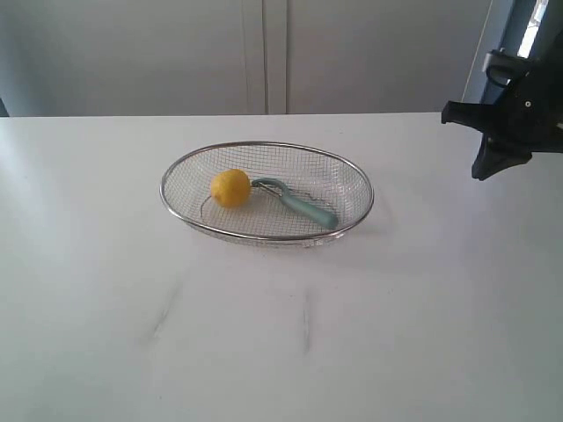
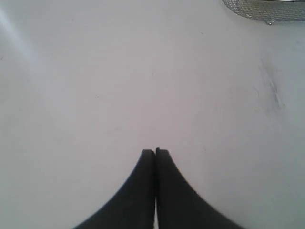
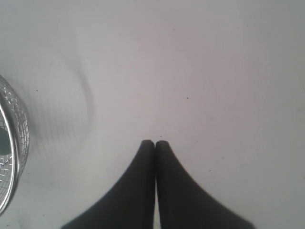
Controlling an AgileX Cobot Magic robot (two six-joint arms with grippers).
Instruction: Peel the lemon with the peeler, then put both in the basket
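Observation:
The yellow lemon lies inside the silver wire basket on the white table, left of its middle. Beside it, also in the basket, rests the peeler, with its metal head near the lemon and its teal handle pointing right. At the exterior view's right edge my right gripper hangs above the table, shut and empty, well clear of the basket's rim. My left gripper is shut on nothing over bare table, with a corner of the basket far from it. The left arm is outside the exterior view.
Pale cabinet doors stand behind the table's far edge. Faint dark scuff marks streak the tabletop in front of the basket.

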